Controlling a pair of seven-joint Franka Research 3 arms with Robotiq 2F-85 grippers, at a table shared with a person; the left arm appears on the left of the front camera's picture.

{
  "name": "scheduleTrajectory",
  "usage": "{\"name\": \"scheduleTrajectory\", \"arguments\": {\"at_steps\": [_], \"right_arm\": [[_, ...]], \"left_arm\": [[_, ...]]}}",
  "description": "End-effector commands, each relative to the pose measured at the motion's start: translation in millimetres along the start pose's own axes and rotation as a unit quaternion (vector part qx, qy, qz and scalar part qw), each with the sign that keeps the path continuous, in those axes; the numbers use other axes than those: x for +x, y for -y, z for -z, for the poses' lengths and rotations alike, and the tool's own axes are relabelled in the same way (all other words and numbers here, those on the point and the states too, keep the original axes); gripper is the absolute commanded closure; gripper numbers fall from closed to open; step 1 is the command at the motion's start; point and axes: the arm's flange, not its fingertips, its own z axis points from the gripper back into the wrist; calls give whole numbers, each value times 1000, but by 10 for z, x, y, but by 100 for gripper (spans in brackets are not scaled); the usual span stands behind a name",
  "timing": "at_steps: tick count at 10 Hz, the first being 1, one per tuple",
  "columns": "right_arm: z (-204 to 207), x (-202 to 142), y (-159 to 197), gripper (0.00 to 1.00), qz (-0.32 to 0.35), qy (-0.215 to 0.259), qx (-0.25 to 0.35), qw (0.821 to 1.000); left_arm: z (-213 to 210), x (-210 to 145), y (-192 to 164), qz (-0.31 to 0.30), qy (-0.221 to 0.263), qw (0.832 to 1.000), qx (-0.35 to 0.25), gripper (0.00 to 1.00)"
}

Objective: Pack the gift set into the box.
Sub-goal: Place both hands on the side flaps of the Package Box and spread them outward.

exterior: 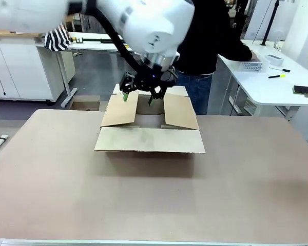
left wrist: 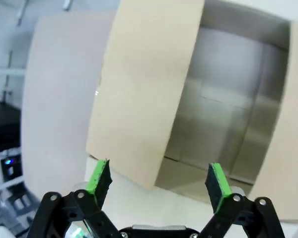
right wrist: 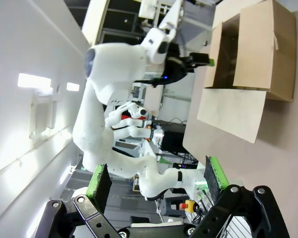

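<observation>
left end effector (exterior: 138, 97) agape over box (exterior: 150, 139); right end effector (right wrist: 159, 181) agape, empty.

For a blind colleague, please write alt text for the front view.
The robot's left gripper, jaws open and empty, hangs over an open brown box on a tan table. The box's flaps are spread outward. A person in dark clothes stands behind the table.
</observation>
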Motion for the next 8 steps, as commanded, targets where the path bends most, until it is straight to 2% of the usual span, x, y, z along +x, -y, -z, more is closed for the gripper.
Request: {"name": "scheduleTrajectory", "arguments": {"at_steps": [1,4,6,8], "right_arm": [[17,31,-3,0,-14,5,13,1000],[17,31,-3,0,-14,5,13,1000],[17,31,-3,0,-14,5,13,1000],[17,31,-3,0,-14,5,13,1000]], "left_arm": [[119,245,267,-43,-10,998,35,0],[623,328,270,-55,20,993,98,0],[776,331,224,-52,18,988,146,0],[795,307,192,-54,16,987,150,0]]}}
